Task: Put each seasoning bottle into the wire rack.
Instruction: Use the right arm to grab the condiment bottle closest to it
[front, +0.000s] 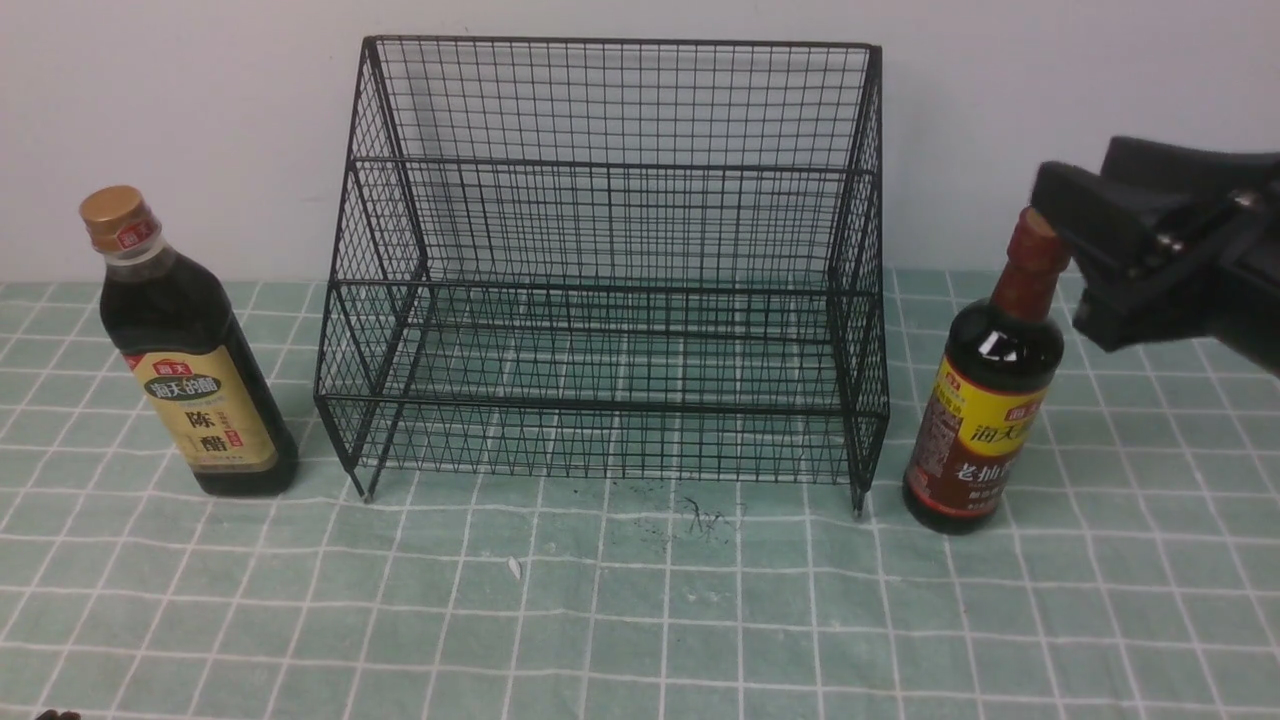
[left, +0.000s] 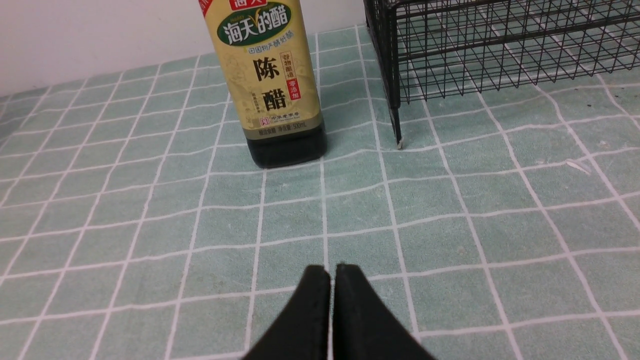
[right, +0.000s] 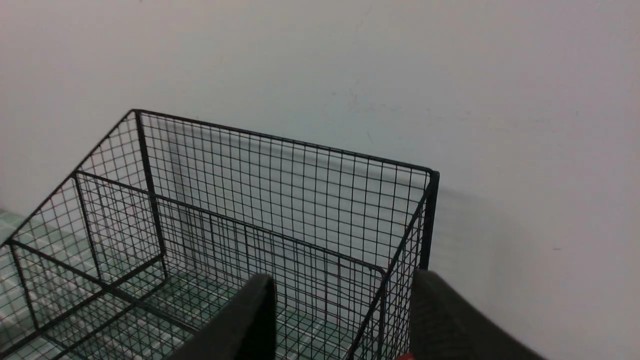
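Observation:
The gold-capped seasoning bottle (front: 190, 350) with a beige label stands on the cloth left of the wire rack (front: 610, 270). In the left wrist view that bottle (left: 270, 85) rises ahead of my left gripper (left: 332, 272), which is shut on nothing, low over the cloth, with the rack's corner (left: 395, 75) beside the bottle. The red-brown-capped bottle (front: 990, 390) stands right of the rack. My right gripper (front: 1075, 260) hovers open at its cap, not closed on it. In the right wrist view its fingers (right: 260, 310) stand wide apart before the rack (right: 250, 225), with a red sliver of cap (right: 406, 357) at the frame's edge.
A green checked cloth (front: 640, 620) covers the table, with a white wall close behind the rack. Small dark specks (front: 700, 520) and a white scrap (front: 514, 568) lie on the cloth before the rack.

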